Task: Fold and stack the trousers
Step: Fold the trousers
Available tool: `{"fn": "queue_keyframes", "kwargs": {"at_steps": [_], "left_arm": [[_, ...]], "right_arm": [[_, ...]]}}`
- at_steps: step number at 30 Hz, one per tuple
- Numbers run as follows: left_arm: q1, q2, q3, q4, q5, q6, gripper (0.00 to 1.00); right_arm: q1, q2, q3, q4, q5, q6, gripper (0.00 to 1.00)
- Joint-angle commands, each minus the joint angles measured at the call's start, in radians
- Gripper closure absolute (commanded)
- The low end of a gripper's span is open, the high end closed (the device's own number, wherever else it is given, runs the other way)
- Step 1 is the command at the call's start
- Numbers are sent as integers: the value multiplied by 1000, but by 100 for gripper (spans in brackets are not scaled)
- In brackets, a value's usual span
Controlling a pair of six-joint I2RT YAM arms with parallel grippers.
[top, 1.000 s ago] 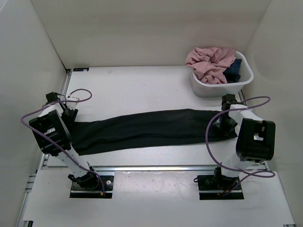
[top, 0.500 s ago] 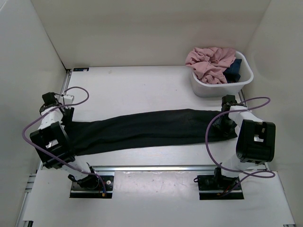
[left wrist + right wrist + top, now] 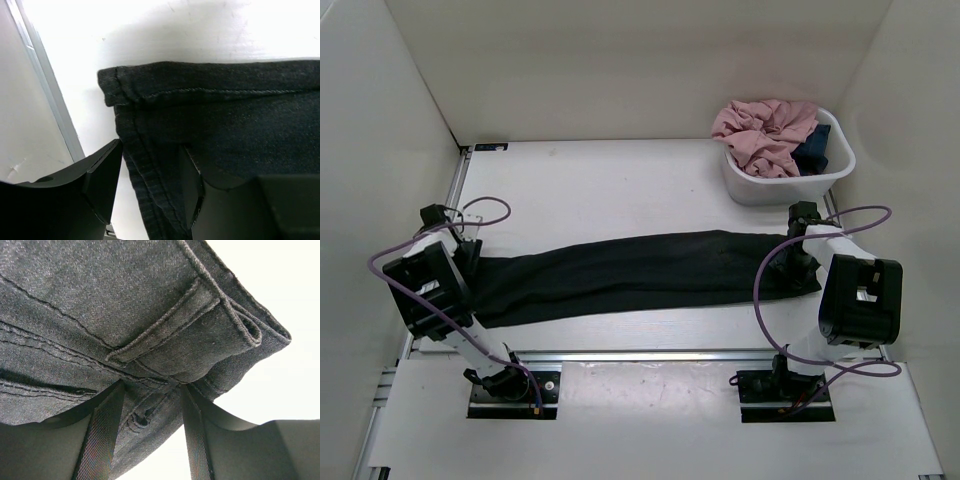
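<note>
So the right gripper [image 3: 151, 386] stands part open over the waistband of the trousers [image 3: 640, 275] on the right; the left gripper [image 3: 152, 152] straddles the left hem, released.

We take this for a robotics lab test cell: a white worktop [image 3: 620, 180] boxed in by plain white walls [image 3: 620, 60], two arms [image 3: 435, 290] mounted by a metal rail [image 3: 640, 353], purple cables [image 3: 763, 290] looping off them, and a white tub [image 3: 760, 190] of laundry [image 3: 765, 130] beyond the right fingers [image 3: 100, 440].
</note>
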Motion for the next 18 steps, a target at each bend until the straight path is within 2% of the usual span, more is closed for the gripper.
{"fn": "queue_keyframes", "kwargs": {"at_steps": [1, 5, 6, 7, 10, 11, 14, 18], "left_arm": [[4, 9, 35, 51, -30, -8, 41], [4, 21, 53, 51, -3, -18, 41], [4, 21, 62, 51, -3, -18, 43], [4, 31, 63, 51, -3, -18, 52], [4, 40, 63, 51, 20, -18, 64], [4, 40, 63, 51, 20, -18, 72], [4, 40, 53, 51, 36, -8, 85], [4, 25, 76, 51, 8, -8, 85]], "right_arm": [[-5, 5, -41, -43, 12, -24, 46], [4, 5, -41, -43, 12, -24, 46], [4, 5, -41, -43, 12, -24, 46], [4, 5, -41, -43, 12, -24, 46], [4, -4, -32, -52, 22, -33, 46], [4, -4, -32, -52, 22, -34, 46], [4, -4, -23, -62, 31, -34, 46], [4, -4, -23, -62, 31, -34, 46]]}}
